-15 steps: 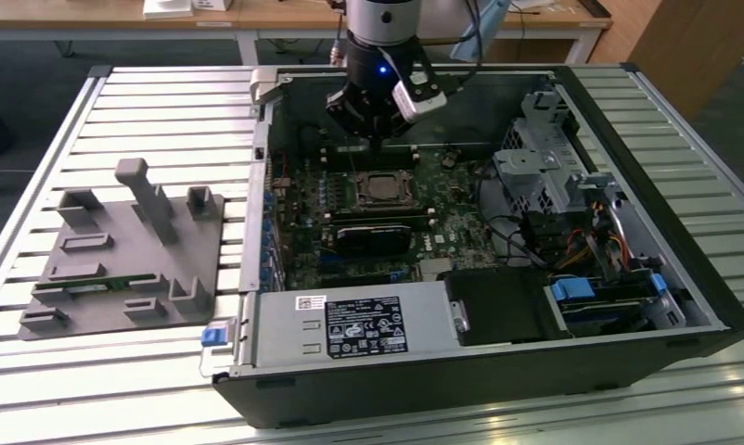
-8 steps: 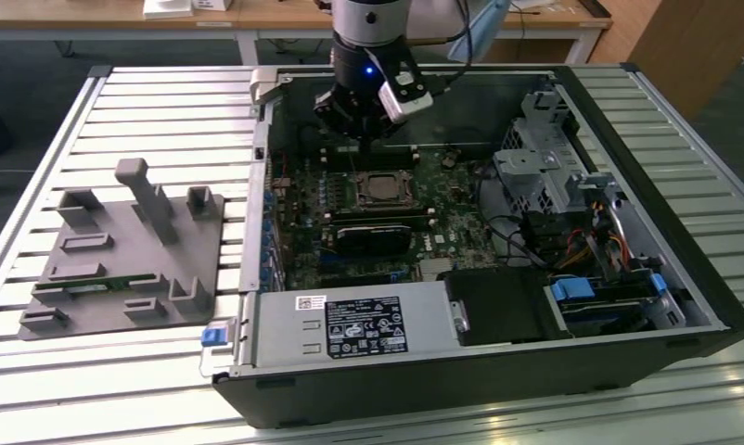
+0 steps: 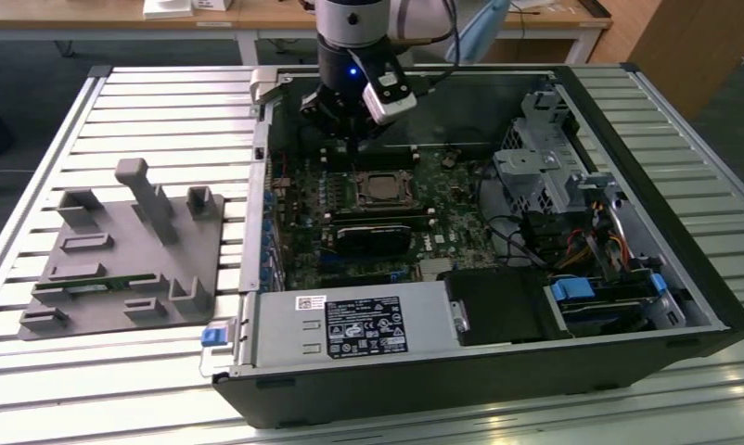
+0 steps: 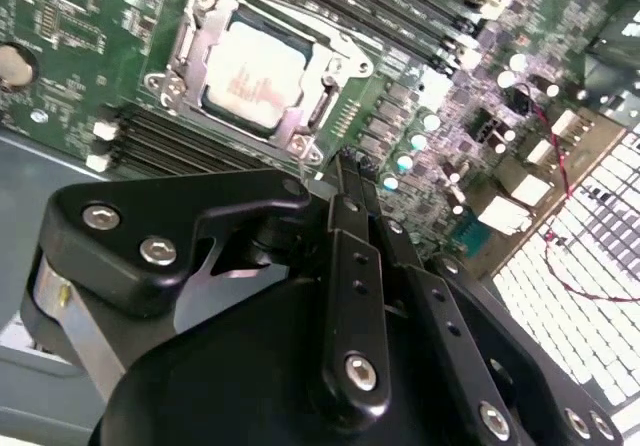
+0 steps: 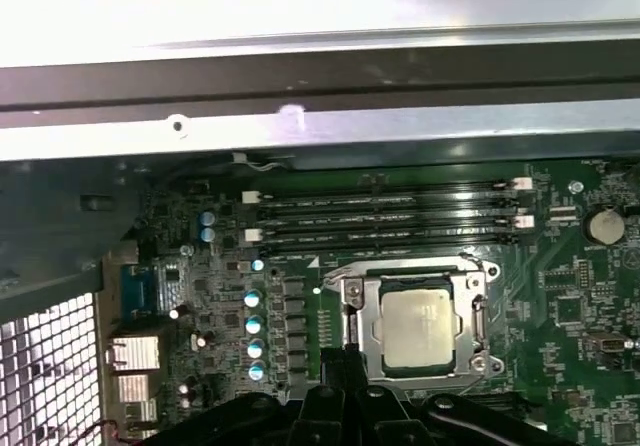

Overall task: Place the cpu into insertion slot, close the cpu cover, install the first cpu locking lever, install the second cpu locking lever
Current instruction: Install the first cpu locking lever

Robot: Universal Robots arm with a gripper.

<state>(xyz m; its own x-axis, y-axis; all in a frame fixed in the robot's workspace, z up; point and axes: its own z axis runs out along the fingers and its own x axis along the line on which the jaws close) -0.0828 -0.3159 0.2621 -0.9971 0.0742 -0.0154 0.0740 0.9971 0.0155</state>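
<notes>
The cpu (image 3: 378, 188), a pale square chip, lies flat in the insertion slot (image 5: 478, 314) on the green board. In both wrist views the cpu (image 4: 255, 74) (image 5: 420, 328) shows through the window of the silvery cpu cover (image 4: 190, 61) (image 5: 366, 318), which lies down over it. A thin metal lever (image 5: 400, 263) runs along the cover's side toward the memory slots. My gripper (image 3: 347, 139) hovers just beyond the socket toward the case wall, a little above the board. Its black fingers (image 4: 345, 181) are pressed together, shut on nothing, with the gripper (image 5: 345, 366) tip close to the cover's edge.
Long black memory slots (image 5: 390, 221) flank the socket. The case's metal wall (image 5: 300, 126) rises close behind my gripper. A black card (image 3: 372, 236), the power supply (image 3: 347, 324) and a drive cage (image 3: 545, 167) crowd the case. A grey fixture (image 3: 124, 250) stands on the slatted table.
</notes>
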